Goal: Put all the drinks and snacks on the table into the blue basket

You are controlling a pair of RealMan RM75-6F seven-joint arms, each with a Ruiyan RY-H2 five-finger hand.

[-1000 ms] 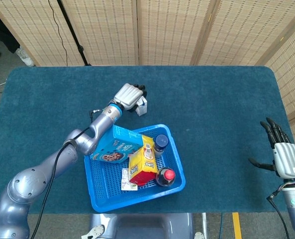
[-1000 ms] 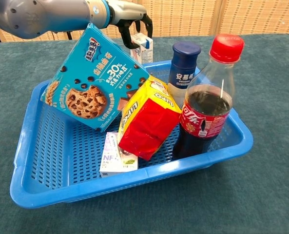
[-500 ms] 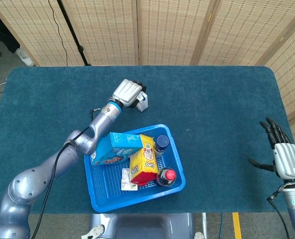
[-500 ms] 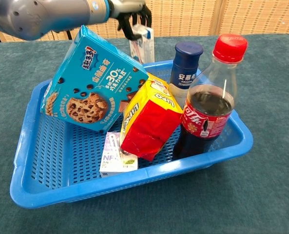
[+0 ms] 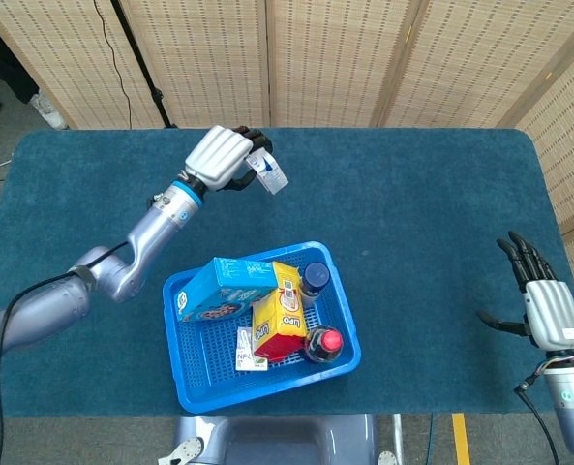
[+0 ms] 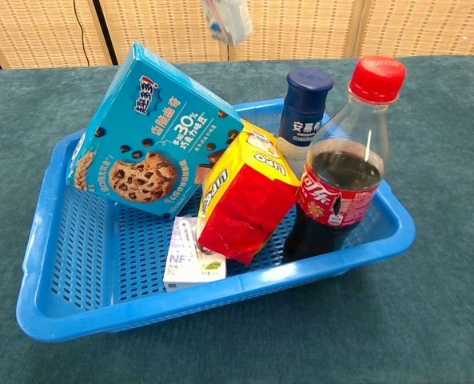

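Teal table (image 5: pixel 412 194): blue basket (image 5: pixel 337 291) near front edge holds most items; my left hand (image 5: pixel 217 157) grasps last carton (image 5: pixel 270 172) aloft; right hand (image 5: pixel 548 308) released, empty.

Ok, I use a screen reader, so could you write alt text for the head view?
The left robot hand holds a small carton above the teal table; a blue basket of snacks and drinks sits nearer the robot. The right robot hand is open at the table's edge.

Bright, even, diffuse light; shadows faint; both views sharp; carton (image 6: pixel 227 18) at chest-view top blurred.
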